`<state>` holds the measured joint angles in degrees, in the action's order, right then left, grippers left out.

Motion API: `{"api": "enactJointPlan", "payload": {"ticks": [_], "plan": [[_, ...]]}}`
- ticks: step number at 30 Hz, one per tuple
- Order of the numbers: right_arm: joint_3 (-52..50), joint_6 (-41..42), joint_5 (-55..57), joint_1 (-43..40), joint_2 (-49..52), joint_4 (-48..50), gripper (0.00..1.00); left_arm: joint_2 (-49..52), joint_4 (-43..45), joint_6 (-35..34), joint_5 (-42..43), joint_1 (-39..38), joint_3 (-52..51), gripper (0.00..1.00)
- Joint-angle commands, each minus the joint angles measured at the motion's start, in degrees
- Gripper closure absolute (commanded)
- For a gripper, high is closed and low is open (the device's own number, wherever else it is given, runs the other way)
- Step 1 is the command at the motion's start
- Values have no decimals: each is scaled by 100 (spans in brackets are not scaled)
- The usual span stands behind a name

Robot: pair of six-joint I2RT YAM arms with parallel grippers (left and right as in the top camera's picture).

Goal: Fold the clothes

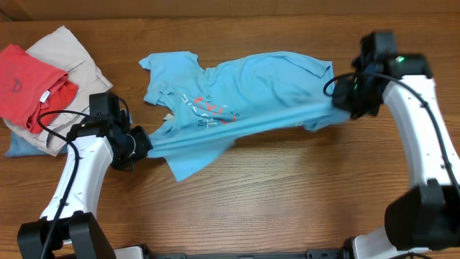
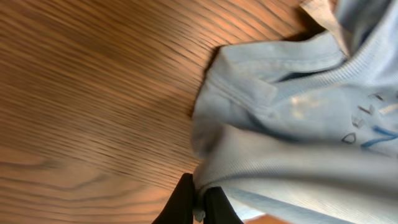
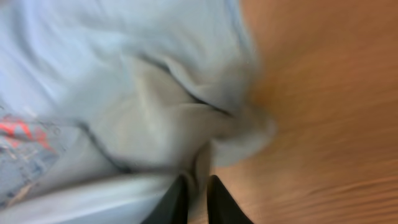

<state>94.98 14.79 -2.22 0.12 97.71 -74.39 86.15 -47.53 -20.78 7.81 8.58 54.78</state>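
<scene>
The light sky-blue T-shirt (image 1: 237, 97) with white and red-orange lettering is stretched across the wooden table, its near fold raised between the two arms. My left gripper (image 1: 141, 142) is shut on the shirt's left end; the left wrist view shows blue cloth (image 2: 292, 137) pinched between the black fingers (image 2: 199, 202). My right gripper (image 1: 343, 106) is shut on the shirt's right end; the right wrist view shows bunched cloth (image 3: 155, 118) between the fingers (image 3: 197, 193). The back of the shirt lies crumpled on the table.
A pile of other clothes sits at the back left: a red T-shirt (image 1: 25, 83) on beige trousers (image 1: 68, 61), with blue denim (image 1: 18, 147) under them. Bare wooden table (image 1: 287, 194) runs along the front.
</scene>
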Motion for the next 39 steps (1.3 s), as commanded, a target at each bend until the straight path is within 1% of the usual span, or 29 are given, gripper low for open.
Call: {"api": "enactJointPlan", "payload": {"ticks": [1,5,11,15,16,18,20,23,24,25,29,33,35,36,39], "plan": [[365,-22,796,131,-192,-195,83,-33,11,87,-439,111,24,96],[127,-24,800,411,-87,-302,75,-33,-2,90,-444,111,24,96],[-581,-17,750,518,114,-162,74,-33,7,92,-444,111,24,96],[-1322,-15,754,503,127,293,73,-33,20,92,-444,111,24,96],[-1545,-11,754,501,127,492,66,-33,22,92,-444,111,24,96],[-1904,-15,754,501,127,876,60,-33,24,94,-444,111,24,96],[-2299,-24,754,496,127,1353,56,-33,22,94,-444,111,24,96],[-2789,-271,754,496,133,1897,53,-33,20,94,-442,111,24,96],[-2966,-284,758,496,133,2140,48,-33,20,92,-442,111,24,96],[-3099,-284,756,496,133,2350,46,-33,20,92,-442,111,24,96],[-3604,-286,754,496,133,3257,45,-33,22,94,-442,111,24,95],[-3873,-289,750,496,133,3838,45,-33,22,90,-439,111,24,96],[-3950,-306,737,496,133,4015,47,-33,22,92,-442,111,24,96],[-3950,-308,728,496,133,4026,50,-33,22,92,-442,111,24,96],[-3950,-306,699,496,133,4004,71,-33,20,92,-442,111,24,96]]}}
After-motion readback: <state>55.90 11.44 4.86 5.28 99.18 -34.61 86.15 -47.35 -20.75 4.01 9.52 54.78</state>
